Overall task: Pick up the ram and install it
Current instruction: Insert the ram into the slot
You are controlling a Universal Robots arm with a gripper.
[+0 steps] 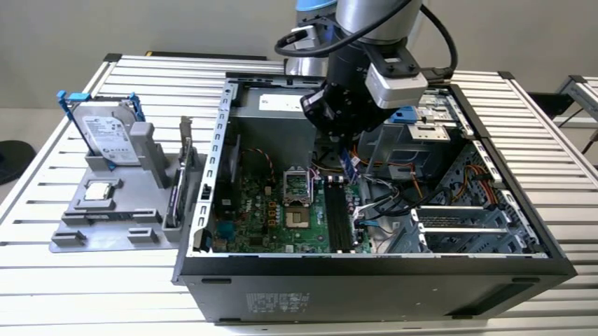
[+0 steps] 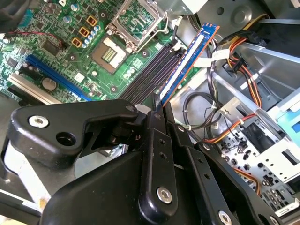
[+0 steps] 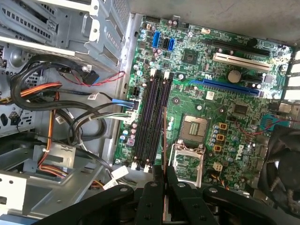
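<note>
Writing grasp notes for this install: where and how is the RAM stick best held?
By its flat faces at one end, as the gripper does now: jaws shut across the thin board, the RAM stick jutting lengthwise beyond them, above the memory slots. It is far too thin to pinch edge-to-edge.

Memory slots [image 3: 154, 119] open from above; cable bundle [image 3: 70, 117] crowds one side, CPU socket [image 3: 194, 129] other.

The case [image 1: 374, 280] is lying open on the table [image 1: 75, 294], the motherboard [image 1: 271, 210] sitting inside it. The drive [image 1: 105, 136] is standing in a holder [image 1: 112, 224] at the exterior view's left.
</note>
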